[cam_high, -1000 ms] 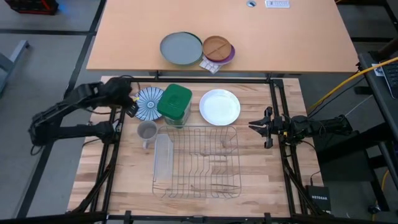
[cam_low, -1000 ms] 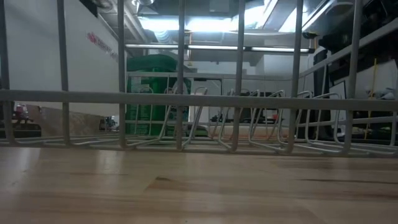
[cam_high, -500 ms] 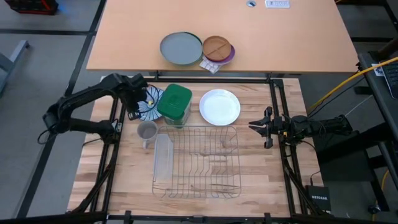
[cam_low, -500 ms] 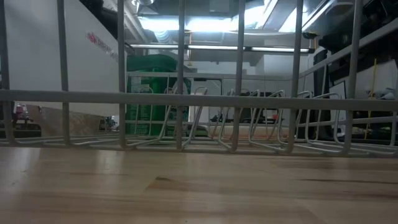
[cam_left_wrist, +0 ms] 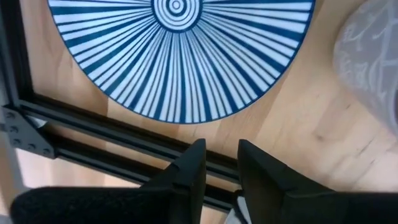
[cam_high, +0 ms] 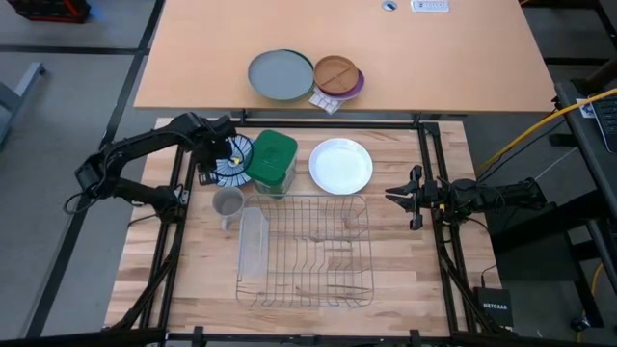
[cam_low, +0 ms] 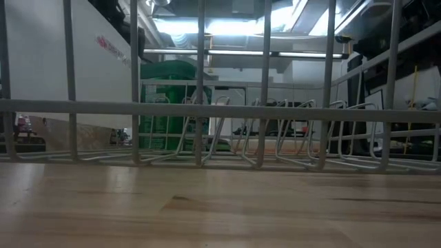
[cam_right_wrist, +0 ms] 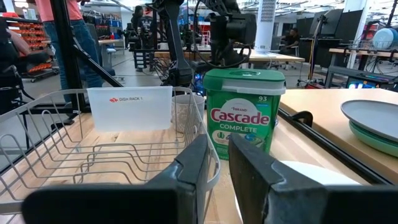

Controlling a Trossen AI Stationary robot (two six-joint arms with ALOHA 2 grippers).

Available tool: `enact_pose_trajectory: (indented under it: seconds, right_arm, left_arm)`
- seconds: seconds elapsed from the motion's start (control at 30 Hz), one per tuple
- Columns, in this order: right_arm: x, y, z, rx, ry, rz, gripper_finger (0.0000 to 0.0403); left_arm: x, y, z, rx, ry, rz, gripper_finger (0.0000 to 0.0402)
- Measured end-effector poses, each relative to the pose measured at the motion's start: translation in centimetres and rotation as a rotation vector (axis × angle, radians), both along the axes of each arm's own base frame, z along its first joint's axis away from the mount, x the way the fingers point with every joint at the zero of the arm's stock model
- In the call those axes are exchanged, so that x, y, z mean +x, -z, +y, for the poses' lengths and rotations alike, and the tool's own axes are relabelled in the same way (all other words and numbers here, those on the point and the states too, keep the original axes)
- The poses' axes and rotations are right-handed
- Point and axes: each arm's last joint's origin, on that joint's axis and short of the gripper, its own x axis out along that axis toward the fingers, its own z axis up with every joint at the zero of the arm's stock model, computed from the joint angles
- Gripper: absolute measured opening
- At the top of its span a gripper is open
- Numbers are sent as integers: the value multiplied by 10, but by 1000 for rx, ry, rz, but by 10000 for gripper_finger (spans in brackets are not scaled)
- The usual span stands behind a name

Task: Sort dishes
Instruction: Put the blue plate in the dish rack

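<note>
Both arms I'm driving are matte black, built from slim tubular links with chunky rounded joints. Black cabling trails from the left arm's base. Each wrist ends in two flat, dark, angular plastic fingers (cam_left_wrist: 189,174) with squared tips.

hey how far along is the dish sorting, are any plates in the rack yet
Nothing is done yet: the dish rack holds no plates. In hand: the left gripper hovers over the blue-striped plate, holding nothing. Left: that plate and the white plate. The right gripper waits beside the rack.
</note>
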Motion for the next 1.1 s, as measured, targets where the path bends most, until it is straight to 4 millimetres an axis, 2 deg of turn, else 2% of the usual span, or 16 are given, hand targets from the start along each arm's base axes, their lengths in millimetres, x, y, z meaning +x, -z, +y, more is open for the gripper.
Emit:
enact_pose_trajectory:
  seconds: [0.13, 0.33, 0.67, 0.87, 1.1]
  right_arm:
    - [0, 0, 0, 0, 0, 0, 69]
    - [0, 0, 0, 0, -1, 0, 69]
    - [0, 0, 0, 0, -1, -1, 69]
    - [0, 0, 0, 0, -3, 1, 69]
    - [0, 0, 0, 0, -3, 2, 69]
  left_arm:
    - [2, 0, 3, 46, -21, -24, 84]
    - [4, -1, 24, 115, -121, -175, 84]
    - [-33, -5, 71, 240, -494, -340, 84]
    - [-29, -10, 90, 356, -566, -495, 84]
    - [-25, -9, 101, 439, -615, -538, 84]
